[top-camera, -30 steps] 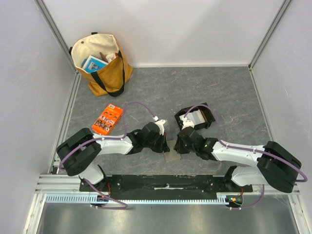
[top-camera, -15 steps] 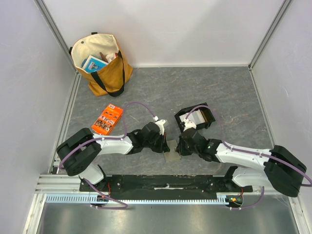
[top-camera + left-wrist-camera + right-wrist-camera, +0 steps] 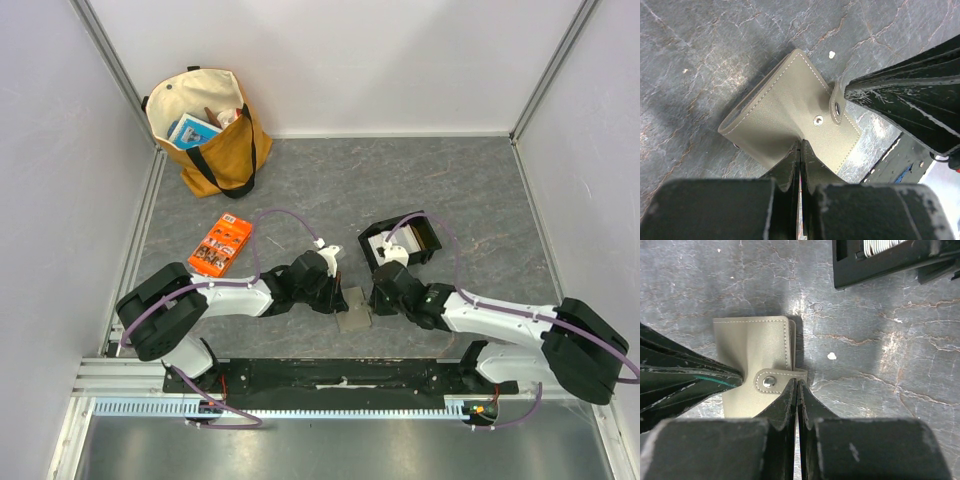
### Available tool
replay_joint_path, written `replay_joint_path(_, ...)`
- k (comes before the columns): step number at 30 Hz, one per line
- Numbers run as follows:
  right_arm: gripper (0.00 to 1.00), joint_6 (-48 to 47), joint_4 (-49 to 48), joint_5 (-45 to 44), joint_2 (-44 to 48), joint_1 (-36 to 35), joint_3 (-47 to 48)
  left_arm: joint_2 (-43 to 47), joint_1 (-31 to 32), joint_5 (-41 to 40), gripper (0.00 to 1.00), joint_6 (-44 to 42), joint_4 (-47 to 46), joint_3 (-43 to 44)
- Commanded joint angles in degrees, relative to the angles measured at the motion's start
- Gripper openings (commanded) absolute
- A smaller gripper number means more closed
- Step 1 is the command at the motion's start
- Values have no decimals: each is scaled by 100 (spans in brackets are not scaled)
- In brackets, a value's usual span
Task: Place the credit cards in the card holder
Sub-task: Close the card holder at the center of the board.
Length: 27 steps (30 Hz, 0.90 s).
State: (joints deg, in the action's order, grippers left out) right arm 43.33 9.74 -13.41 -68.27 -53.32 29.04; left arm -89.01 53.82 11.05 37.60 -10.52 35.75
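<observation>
Found the card holder [image 3: 353, 310] flat on the tabletop [image 3: 480, 190] near its front edge, long axis front-to-back, strap tab pointing right. Saw left gripper [image 3: 800, 145] and right gripper [image 3: 797, 384] jaws closed, tips touching it.

I am easing my right gripper [image 3: 373, 302] off toward the right, away from the wallet [image 3: 352, 310], so more of its olive face is coming into view from above. My right arm [image 3: 500, 316] is swinging outward with it, and its purple cable [image 3: 420, 216] is shifting rightward over the black tray [image 3: 436, 238].
</observation>
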Motion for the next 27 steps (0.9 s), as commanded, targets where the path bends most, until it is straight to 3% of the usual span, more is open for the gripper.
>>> replay_joint_path(1,6,-158,-297,-92,-195,32,278,-195,58,-120,2,-280,622,-85)
replay_joint_path(27,7,-79,-675,602,-424,129,58,-204,58,-120,2,-271,604,-68)
